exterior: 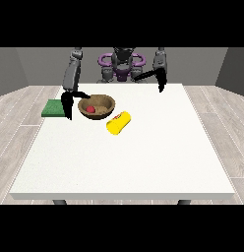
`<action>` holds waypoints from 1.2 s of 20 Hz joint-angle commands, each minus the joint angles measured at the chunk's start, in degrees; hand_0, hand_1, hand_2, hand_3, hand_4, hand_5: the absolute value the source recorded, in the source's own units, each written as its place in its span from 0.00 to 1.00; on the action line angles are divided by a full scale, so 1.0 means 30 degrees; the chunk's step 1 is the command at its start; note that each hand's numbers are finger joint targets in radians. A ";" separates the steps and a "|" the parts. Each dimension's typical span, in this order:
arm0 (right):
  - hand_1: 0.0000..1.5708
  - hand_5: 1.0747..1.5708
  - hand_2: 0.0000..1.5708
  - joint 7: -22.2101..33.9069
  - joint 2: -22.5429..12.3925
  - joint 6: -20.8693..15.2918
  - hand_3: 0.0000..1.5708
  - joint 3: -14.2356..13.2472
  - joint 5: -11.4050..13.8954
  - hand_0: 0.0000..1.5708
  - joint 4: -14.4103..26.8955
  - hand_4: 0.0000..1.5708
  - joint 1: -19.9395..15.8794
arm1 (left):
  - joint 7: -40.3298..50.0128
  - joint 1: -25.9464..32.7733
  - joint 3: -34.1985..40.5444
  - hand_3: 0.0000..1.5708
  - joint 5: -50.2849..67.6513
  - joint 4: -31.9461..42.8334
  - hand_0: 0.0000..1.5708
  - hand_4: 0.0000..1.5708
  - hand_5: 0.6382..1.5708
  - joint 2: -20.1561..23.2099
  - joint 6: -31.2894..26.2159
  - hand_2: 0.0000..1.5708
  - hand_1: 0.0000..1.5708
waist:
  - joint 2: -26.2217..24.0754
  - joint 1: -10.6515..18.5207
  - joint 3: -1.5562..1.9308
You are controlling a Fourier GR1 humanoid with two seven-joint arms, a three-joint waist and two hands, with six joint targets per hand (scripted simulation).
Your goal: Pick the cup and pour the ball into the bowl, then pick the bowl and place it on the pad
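We see the red ball inside the bowl, the yellow cup lying just beside it. The hand at the view's left hangs by the bowl near the green pad; we cannot tell either hand's fingers.

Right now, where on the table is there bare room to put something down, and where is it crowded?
Bare: the wide near half of the table, camera-side of the yellow cup, and the whole view-right side below the hand at the view's right. Crowded: the far view-left corner, where the green pad, the hand at the view's left, the bowl holding the red ball, and the cup sit close together.
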 commanded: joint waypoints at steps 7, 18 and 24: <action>0.00 0.92 0.00 0.0462 0.1422 -0.1570 0.00 -0.0582 -0.0660 0.00 0.0314 0.16 -0.0362 | 0.0561 0.0132 -0.0746 0.00 -0.0254 -0.0903 0.00 0.00 0.99 -0.0057 -0.0553 0.00 0.00 | 0.0627 0.1563 0.0417; 0.00 0.96 0.00 0.3138 0.2117 -0.2942 0.00 0.0245 -0.0412 0.00 0.1267 0.24 -0.1004 | 0.0966 0.1200 0.0525 0.00 0.0943 -0.0496 0.00 0.00 0.99 0.0687 -0.1504 0.00 0.00 | -0.1461 0.0432 0.0417; 1.00 0.96 1.00 0.4405 0.0877 -0.5474 1.00 0.1178 0.1469 1.00 0.1931 0.67 -0.0199 | 0.0331 0.0863 0.0842 0.00 0.1368 -0.0736 0.00 0.00 1.00 0.1530 -0.2378 0.00 0.00 | -0.0921 0.1405 0.0394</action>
